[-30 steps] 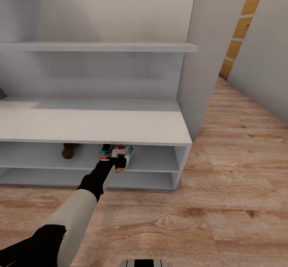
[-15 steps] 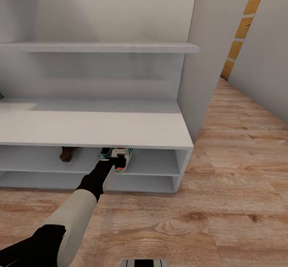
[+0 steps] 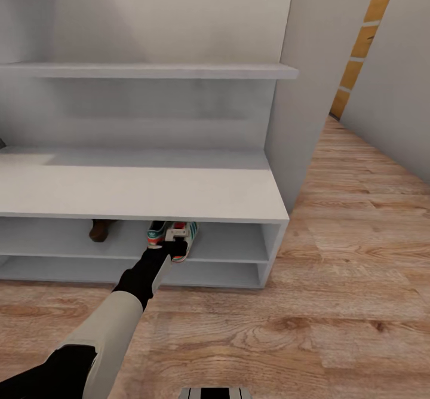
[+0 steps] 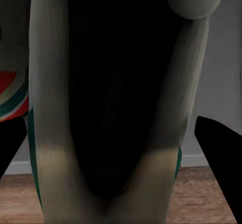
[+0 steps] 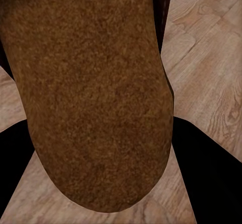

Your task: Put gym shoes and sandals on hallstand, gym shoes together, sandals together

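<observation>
The left gripper (image 3: 175, 239) holds a gym shoe (image 3: 184, 238) tight at the front edge of the hallstand's (image 3: 143, 193) top slot, touching another gym shoe (image 3: 156, 232). One sandal (image 3: 101, 229) sits farther left. The right gripper (image 5: 101, 183) squeezes the other sandal (image 5: 96, 93) above the corridor floor (image 5: 212, 73).

The left arm (image 3: 140, 276) is moving down and back a little near the frame's centre, bringing its gym shoe (image 3: 179, 239) toward the front of the upper shelf slot, so the shoe's end is slightly overhanging the shelf's front edge.
</observation>
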{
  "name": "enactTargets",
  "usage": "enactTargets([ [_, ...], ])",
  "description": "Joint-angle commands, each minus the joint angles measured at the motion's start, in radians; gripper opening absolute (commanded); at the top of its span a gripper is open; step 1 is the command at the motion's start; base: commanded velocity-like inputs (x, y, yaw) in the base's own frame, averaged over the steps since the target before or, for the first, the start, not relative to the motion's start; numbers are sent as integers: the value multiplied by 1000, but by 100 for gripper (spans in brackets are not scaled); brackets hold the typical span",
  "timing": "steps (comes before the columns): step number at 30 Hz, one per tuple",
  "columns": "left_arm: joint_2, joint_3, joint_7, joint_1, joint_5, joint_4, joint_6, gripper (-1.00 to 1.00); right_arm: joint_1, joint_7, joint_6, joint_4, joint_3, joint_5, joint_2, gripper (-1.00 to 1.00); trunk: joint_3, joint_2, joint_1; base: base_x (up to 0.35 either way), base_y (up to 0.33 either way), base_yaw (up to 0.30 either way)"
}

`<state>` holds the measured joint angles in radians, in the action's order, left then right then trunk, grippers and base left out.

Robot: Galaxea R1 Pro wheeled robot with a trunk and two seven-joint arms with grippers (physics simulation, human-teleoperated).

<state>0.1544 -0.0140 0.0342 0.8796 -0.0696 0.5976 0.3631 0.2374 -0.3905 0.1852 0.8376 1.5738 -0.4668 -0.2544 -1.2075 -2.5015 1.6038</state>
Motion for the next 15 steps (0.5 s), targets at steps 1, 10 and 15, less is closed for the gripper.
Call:
enactTargets([
  [1, 1, -1, 1, 0, -7, 2, 1, -100, 2, -7, 7, 0, 6, -10, 0, -100, -1, 0, 0, 0, 0, 0],
  [10, 1, -1, 1, -1, -7, 2, -9, -100, 2, -7, 7, 0, 6, -10, 0, -100, -1, 0, 0, 104, 0, 0],
  [15, 1, -1, 0, -1, -7, 2, -9, -100, 2, -7, 7, 0, 6, -10, 0, -100, -1, 0, 0, 15, 0, 0],
])
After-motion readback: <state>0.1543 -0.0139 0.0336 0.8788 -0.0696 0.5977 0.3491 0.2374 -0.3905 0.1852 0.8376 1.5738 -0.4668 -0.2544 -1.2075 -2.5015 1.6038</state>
